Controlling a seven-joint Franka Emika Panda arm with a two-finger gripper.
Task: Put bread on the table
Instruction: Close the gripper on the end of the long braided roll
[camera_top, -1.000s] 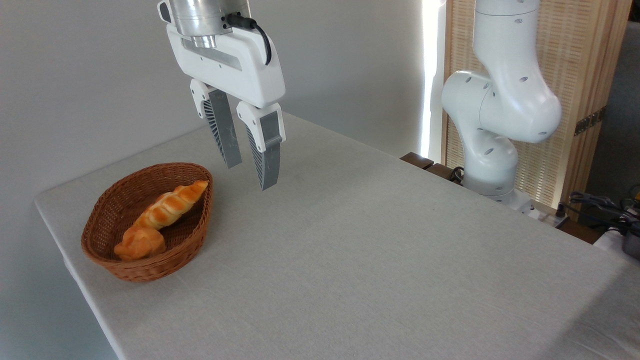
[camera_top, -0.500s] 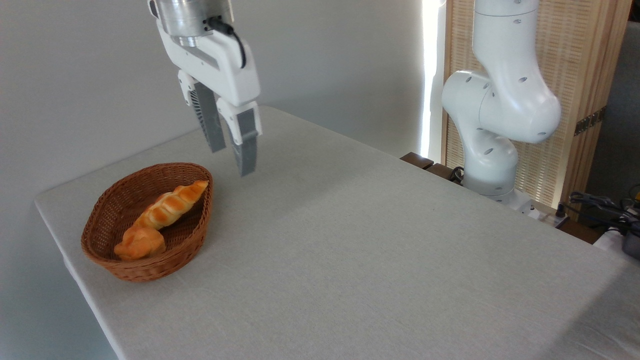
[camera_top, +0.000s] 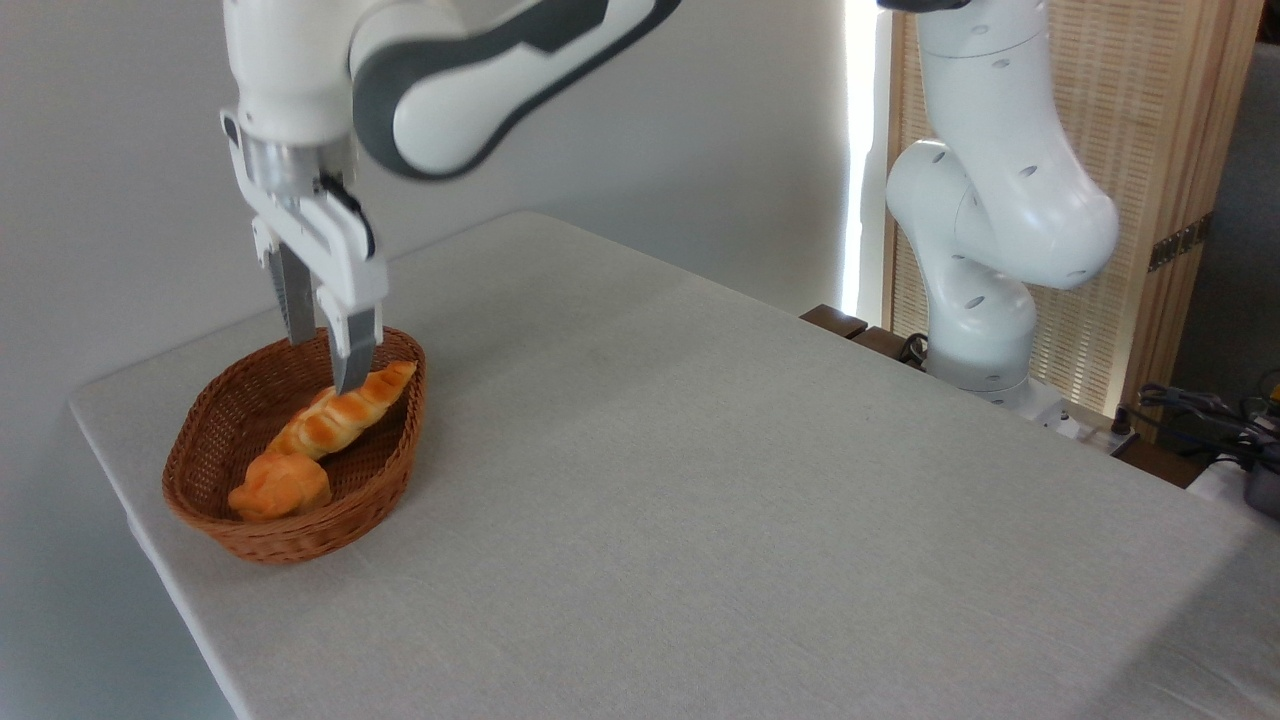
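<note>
The bread (camera_top: 340, 414), a long braided golden loaf, lies slanted inside a brown wicker basket (camera_top: 250, 530) at the left end of the table (camera_top: 700, 480). My gripper (camera_top: 323, 365) hangs over the basket's far half, fingers pointing down and open, tips just above the loaf's upper part. Nothing is held between the fingers. Its near finger (camera_top: 352, 355) overlaps the loaf in the picture; I cannot tell whether it touches.
A small round orange bun (camera_top: 279, 487) sits in the basket's near end, against the loaf's lower tip. The table's left edge runs close beside the basket. The robot's white base (camera_top: 985, 270) stands at the back right, with cables (camera_top: 1200, 410) beyond it.
The gripper has swung left and down from above the table's middle back to over the basket, close to the loaf. Bread, bun and basket have not moved.
</note>
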